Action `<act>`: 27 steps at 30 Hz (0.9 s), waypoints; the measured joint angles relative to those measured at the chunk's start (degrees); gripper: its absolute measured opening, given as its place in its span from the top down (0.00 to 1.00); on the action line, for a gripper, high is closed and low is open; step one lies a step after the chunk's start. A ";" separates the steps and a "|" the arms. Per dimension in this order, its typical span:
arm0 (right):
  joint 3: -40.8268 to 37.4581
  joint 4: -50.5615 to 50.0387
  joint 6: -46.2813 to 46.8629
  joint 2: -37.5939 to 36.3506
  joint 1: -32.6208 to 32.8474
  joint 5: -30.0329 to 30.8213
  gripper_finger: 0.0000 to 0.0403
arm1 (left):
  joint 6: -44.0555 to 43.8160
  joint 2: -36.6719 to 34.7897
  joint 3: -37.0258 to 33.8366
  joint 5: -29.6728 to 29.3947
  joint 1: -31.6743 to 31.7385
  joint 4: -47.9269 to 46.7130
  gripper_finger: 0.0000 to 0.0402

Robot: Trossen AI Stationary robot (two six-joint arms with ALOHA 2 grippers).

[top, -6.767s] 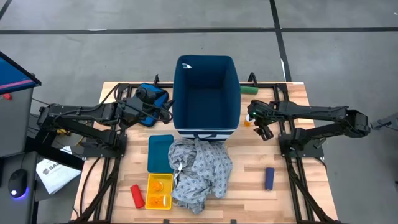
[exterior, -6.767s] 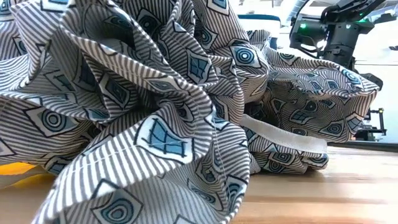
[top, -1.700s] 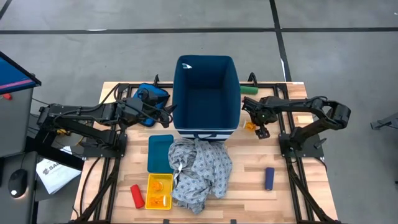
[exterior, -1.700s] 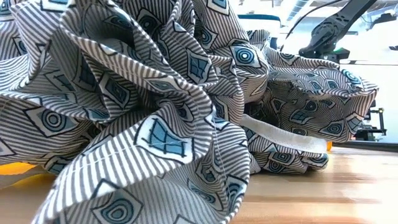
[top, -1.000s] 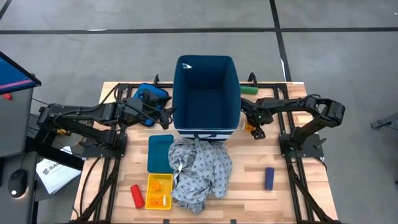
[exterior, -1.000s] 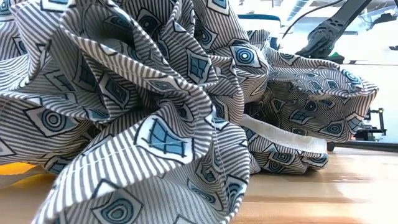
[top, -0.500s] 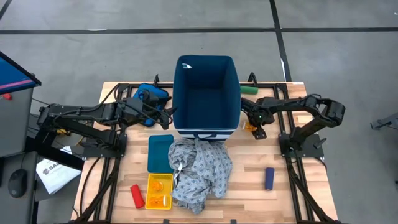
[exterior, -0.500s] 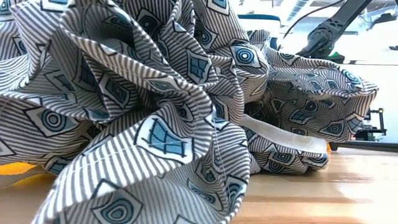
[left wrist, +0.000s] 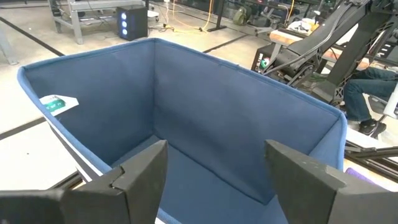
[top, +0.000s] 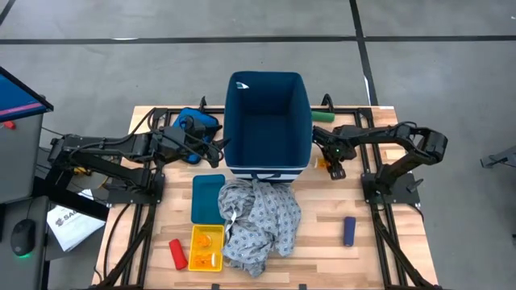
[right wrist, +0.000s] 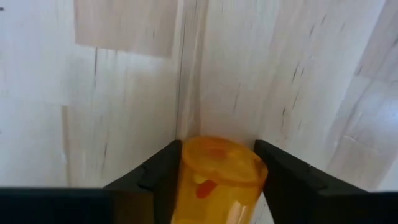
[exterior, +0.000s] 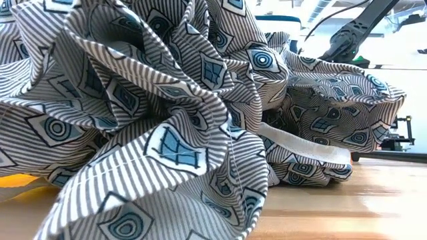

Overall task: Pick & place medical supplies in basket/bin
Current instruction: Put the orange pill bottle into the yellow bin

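2 fingers of the right gripper (right wrist: 214,186) clench an orange pill bottle (right wrist: 217,177) lying on its side.

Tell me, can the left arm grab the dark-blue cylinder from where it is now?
Probably not. The left gripper sits at the navy-blue bin's left side, while the dark-blue cylinder lies on the table's far right, past the bin and the grey patterned gown.

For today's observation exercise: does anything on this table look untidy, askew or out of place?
The grey patterned gown lies crumpled in a heap on the table in front of the navy bin, draping over the edge of the yellow tray. The other items lie scattered but intact; nothing looks spilled or damaged.
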 joint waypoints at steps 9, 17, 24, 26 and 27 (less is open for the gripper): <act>-0.04 -1.10 0.03 -0.12 0.02 -0.07 0.51 | -0.42 0.00 0.00 0.00 0.00 0.00 0.37; -0.04 -1.61 -0.06 -0.29 0.17 -0.02 0.58 | -0.44 -0.01 0.00 0.00 0.00 0.00 0.37; -0.33 -8.99 -0.15 -4.19 0.20 1.29 0.55 | -0.44 0.00 0.00 0.00 0.00 0.01 0.37; -0.33 -11.11 -0.15 -6.30 0.20 1.86 0.56 | -0.44 -0.01 0.00 0.00 0.00 0.00 0.37; -0.32 -11.48 -0.12 -7.46 0.20 2.67 0.57 | -0.44 0.00 0.00 0.00 0.00 0.00 0.37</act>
